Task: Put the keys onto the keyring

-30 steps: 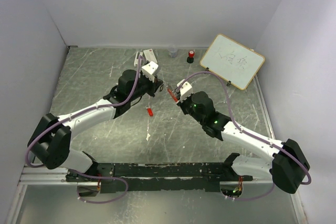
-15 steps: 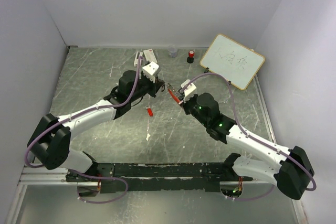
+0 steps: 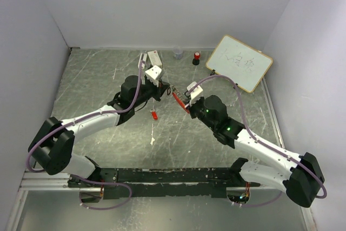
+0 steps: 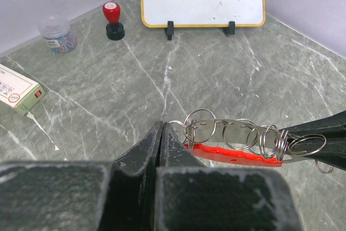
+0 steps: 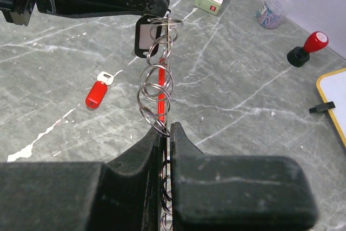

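Observation:
The keyring (image 4: 238,136), a curved grey strip strung with several thin silver rings over a red oblong fob, hangs stretched between my two grippers above the table. My left gripper (image 4: 161,127) is shut on the thin ring at one end. My right gripper (image 5: 168,129) is shut on the rings at the other end. A black-tagged key (image 5: 145,36) dangles beside the left fingertips; I cannot tell whether the pinched ring is its own. The red-tagged key (image 5: 96,93) lies loose on the table. From above, the left gripper (image 3: 166,88) and the right gripper (image 3: 180,100) nearly meet over the keyring (image 3: 174,95).
A small whiteboard (image 3: 239,63) stands at the back right. A red-capped stamp (image 3: 196,58), a jar of clips (image 3: 178,53) and a white box (image 3: 153,57) line the back edge. The red-tagged key (image 3: 154,114) lies just in front of the grippers.
The right arm has shifted a little, its wrist swinging rightward, and the left arm has eased back slightly. Both grippers stay shut on the keyring between them.

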### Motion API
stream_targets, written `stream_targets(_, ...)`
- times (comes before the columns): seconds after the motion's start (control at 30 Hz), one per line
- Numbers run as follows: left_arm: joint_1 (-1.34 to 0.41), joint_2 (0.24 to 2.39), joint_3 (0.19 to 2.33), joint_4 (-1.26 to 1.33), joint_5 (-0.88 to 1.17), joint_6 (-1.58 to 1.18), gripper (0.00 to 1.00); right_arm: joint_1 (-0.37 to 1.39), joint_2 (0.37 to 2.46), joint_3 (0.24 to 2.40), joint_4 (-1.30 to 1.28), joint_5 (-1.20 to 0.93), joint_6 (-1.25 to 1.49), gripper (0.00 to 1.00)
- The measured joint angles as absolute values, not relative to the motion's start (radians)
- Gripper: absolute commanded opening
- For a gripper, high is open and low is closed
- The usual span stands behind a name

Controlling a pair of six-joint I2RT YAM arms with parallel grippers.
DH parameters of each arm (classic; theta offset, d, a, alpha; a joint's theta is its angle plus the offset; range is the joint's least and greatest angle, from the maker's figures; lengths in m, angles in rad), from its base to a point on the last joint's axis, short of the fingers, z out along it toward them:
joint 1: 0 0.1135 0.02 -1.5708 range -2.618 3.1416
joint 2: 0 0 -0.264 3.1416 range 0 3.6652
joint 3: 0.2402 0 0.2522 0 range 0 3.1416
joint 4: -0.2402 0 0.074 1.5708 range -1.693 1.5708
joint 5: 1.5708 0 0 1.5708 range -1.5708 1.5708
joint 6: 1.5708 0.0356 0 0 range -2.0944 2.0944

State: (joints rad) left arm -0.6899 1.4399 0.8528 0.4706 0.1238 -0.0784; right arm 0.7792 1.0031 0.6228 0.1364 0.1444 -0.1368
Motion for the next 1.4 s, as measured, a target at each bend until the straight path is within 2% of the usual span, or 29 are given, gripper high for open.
stream_targets(1.4,-0.690,1.464,0.862,0.477,0.111,-0.029,0.07,0.773,1.038,0.668,0.058,0.040,-0.173,0.00)
